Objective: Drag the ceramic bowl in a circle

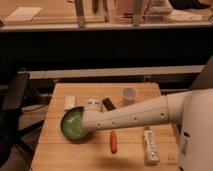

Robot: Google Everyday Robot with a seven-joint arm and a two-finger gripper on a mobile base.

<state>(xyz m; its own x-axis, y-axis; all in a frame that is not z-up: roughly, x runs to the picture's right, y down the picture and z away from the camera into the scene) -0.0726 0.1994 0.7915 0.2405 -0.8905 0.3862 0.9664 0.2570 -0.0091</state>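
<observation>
The ceramic bowl is round and green with a dark rim. It sits on the left part of the wooden table. My white arm reaches from the right across the table to the bowl. The gripper is at the bowl's right side, at its rim, and the arm's end hides it.
A small white cup stands at the back right. A white packet and a dark item lie behind the bowl. An orange carrot-like object and a white bottle lie in front. A dark chair is at left.
</observation>
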